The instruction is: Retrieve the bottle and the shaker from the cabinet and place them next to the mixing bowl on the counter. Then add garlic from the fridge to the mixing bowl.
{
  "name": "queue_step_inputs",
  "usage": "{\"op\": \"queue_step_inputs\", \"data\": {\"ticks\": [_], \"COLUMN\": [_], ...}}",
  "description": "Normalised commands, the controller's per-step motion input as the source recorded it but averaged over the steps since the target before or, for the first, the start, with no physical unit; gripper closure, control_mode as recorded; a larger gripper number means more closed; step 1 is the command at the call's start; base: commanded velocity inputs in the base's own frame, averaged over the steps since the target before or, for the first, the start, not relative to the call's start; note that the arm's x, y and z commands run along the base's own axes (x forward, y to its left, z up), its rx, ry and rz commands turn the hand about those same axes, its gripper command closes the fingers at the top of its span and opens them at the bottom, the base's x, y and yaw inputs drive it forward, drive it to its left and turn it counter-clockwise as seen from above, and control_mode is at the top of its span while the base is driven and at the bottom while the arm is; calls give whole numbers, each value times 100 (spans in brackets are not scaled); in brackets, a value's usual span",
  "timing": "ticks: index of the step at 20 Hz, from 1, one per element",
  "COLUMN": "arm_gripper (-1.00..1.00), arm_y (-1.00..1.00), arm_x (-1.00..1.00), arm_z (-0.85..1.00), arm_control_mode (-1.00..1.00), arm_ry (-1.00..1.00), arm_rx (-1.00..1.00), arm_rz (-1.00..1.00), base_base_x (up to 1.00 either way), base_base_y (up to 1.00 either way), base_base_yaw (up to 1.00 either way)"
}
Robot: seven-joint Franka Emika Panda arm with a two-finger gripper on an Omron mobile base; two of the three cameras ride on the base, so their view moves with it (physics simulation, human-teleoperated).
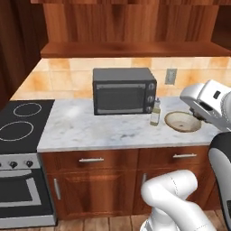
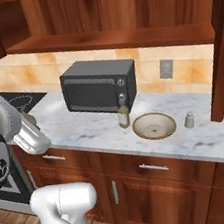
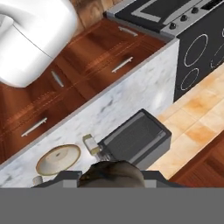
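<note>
Right of centre on the bench (image 2: 86,130), bottle (image 2: 123,111) and shaker (image 2: 189,120) flank the bowl (image 2: 154,125); garlic remains; tool holding it.

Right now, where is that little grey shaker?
In the right base view the shaker stands on the marble counter, just right of the mixing bowl, apart from it.

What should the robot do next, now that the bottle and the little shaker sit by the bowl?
Probably put the garlic in the mixing bowl. The bottle stands just left of the mixing bowl and the shaker just right of it on the counter, so that part looks done. The bowl looks empty, and the gripper holds the garlic.
</note>
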Motion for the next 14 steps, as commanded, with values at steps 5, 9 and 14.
{"op": "queue_step_inputs", "data": {"ticks": [5,9,14], "arm_gripper": [100,100,100], "arm_y": [0,0,0], "arm_x": [0,0,0], "arm_z": [0,0,0], "arm_control_mode": [100,100,100], "arm_ry": [0,0,0], "arm_rx": [0,0,0], "arm_rz": [0,0,0], "base_base_x": [27,18,34], "base_base_y": [-39,-41,-32], "base_base_yaw": [-23,-26,-27]}}
